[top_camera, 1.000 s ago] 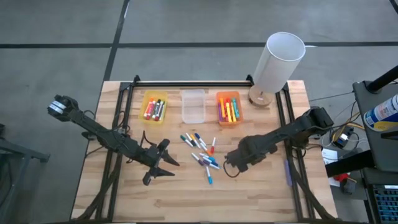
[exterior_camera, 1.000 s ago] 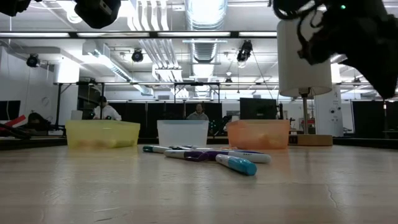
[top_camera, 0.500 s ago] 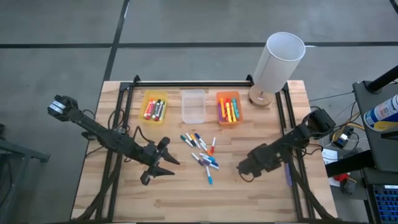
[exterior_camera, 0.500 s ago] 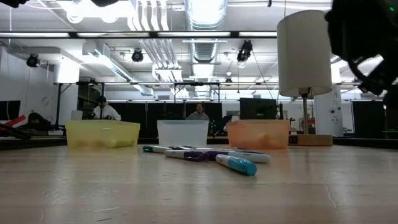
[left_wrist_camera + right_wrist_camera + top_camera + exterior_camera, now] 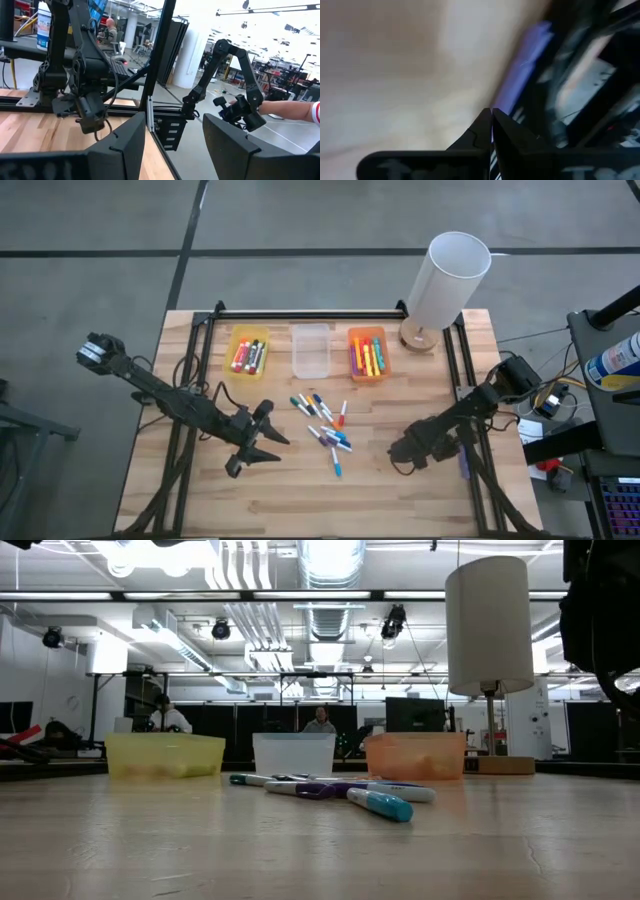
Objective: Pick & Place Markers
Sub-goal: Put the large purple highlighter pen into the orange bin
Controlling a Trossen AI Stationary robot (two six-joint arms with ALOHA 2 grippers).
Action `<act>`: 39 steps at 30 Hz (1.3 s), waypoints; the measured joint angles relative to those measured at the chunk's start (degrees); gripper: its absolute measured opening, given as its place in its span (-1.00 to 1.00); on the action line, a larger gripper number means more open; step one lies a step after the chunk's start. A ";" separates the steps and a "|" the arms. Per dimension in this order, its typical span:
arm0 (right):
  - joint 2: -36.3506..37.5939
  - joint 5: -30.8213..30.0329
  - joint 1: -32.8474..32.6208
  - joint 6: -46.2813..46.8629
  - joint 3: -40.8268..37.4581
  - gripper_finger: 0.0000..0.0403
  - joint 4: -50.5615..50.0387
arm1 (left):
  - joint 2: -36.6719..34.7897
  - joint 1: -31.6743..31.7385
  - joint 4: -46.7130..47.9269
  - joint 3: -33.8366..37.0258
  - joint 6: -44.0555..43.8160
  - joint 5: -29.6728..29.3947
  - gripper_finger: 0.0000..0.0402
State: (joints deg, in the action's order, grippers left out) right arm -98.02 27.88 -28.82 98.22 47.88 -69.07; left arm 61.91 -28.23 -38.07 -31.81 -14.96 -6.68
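Between both grippers lay the markers (image 5: 328, 428), long axes mostly fore-aft; left gripper (image 5: 262, 438), released, sat nearer than clenched, empty right gripper (image 5: 402, 452).

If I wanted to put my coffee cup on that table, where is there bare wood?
The near edge of the table is bare, below the loose markers and between the left gripper and right gripper. The far edge is crowded with the yellow bin, clear bin, orange bin and lamp.
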 joint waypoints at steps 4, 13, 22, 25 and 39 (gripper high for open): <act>0.02 3.61 -1.12 0.44 0.76 -0.96 6.05 | 0.00 0.00 -0.08 -0.09 1.64 0.00 -0.04; 0.02 20.50 -5.90 4.17 1.74 -0.96 9.01 | 0.00 0.00 -0.09 -0.17 1.86 0.00 -0.04; 0.02 19.92 -8.08 5.65 -1.31 -0.96 9.48 | 0.00 0.00 -0.09 -0.31 1.88 -0.02 -0.04; 0.02 16.39 -8.45 5.76 -2.22 -0.96 9.48 | 0.00 0.00 -0.09 -0.31 1.88 -0.01 -0.04; 0.02 10.44 -8.45 6.36 -2.43 -0.42 11.79 | 0.00 0.00 -0.63 -0.31 1.94 -0.02 -0.04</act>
State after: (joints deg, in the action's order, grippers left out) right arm -98.00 38.32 -37.28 104.58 45.45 -57.28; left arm 61.91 -28.23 -38.70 -32.12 -13.02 -6.70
